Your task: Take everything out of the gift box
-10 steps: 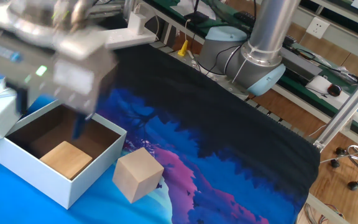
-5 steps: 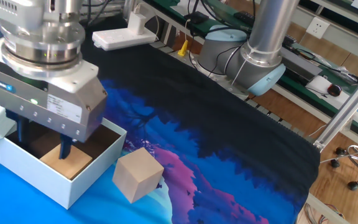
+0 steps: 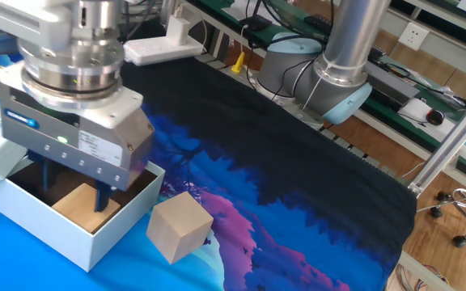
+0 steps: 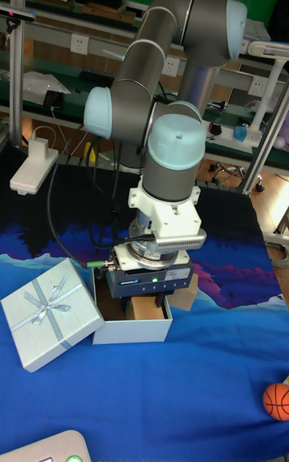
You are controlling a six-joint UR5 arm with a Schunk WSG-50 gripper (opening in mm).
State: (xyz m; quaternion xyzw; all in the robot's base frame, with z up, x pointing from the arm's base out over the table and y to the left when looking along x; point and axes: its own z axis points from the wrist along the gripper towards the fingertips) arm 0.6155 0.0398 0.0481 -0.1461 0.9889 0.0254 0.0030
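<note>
The gift box (image 3: 55,236) stands open at the left on the blue mat, its brown inside showing. Its lid (image 4: 50,314), with a pale ribbon bow, lies flat just left of the gift box (image 4: 132,329). A tan wood block (image 3: 79,206) lies inside. My gripper (image 3: 75,192) reaches down into the box, its two dark fingers (image 3: 102,196) standing apart, the left one beside that block and the right one over its right part, open. A paler wood block (image 3: 180,228) sits on the mat just right of the box. In the tall fixed view the fingertips are visible inside the box.
A white power strip (image 3: 160,44) lies at the back of the table, near the arm's base (image 3: 298,65). A small orange ball (image 4: 277,399) rests at the front right. The table's right edge (image 3: 407,234) drops off toward a chair.
The gripper has swung in over the box and come down into it, shifting slightly right; its right finger is now over the tan block. Both blocks, box and lid have stayed put.
</note>
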